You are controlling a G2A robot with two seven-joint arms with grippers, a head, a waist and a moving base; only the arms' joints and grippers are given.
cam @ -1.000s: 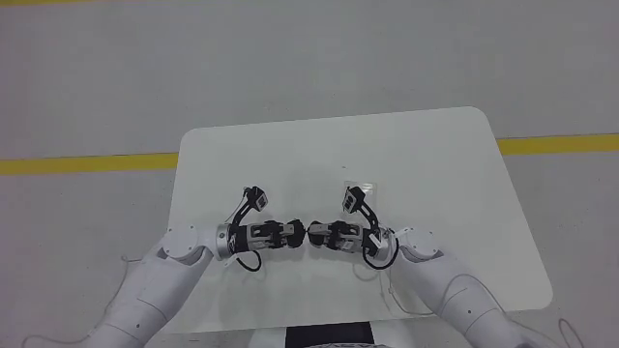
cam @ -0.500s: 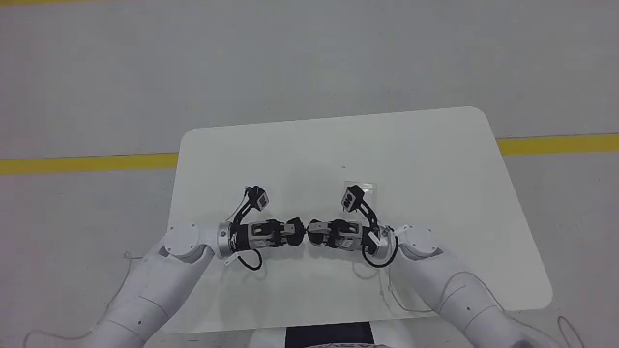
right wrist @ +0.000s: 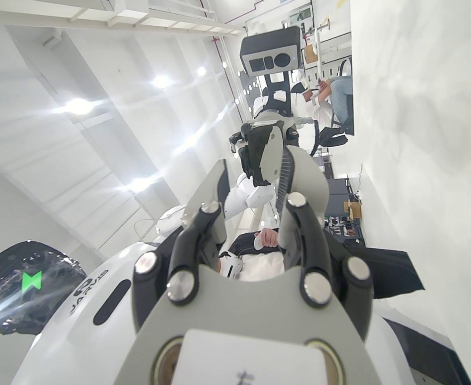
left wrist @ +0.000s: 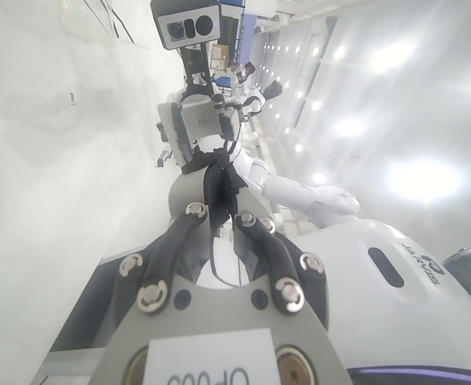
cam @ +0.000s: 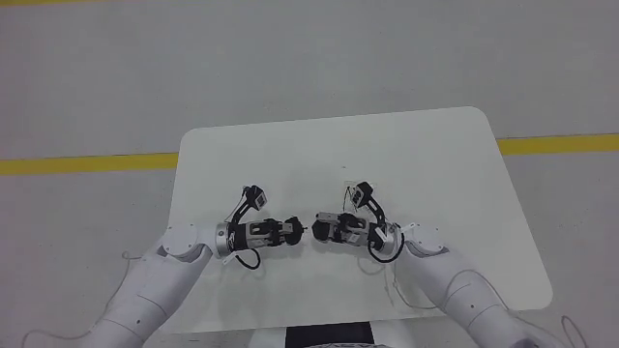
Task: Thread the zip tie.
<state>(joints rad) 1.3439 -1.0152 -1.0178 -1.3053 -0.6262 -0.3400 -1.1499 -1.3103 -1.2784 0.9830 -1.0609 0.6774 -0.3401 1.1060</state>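
left gripper (cam: pixel 293 232): clamped on a dark strip, taken to be the zip tie (left wrist: pixel 218 186)
right gripper (cam: pixel 320 228): fingers held apart, nothing seen gripped; set tip to tip, just beside the left
axis: the tie is judged to lie along the line joining both tips (above the table (cam: pixel 455 155)); a straight approach is called for

The white desk (cam: pixel 455 155) has rounded corners and stands on a grey floor (cam: pixel 290 48) with yellow lines (cam: pixel 87 164). On the desk, beyond the right hand (cam: pixel 314 228) and a little to its right, lies a small clear flat piece (cam: pixel 373 189); what it is cannot be told. A tiny dark speck (cam: pixel 341 167) lies farther beyond the hand.
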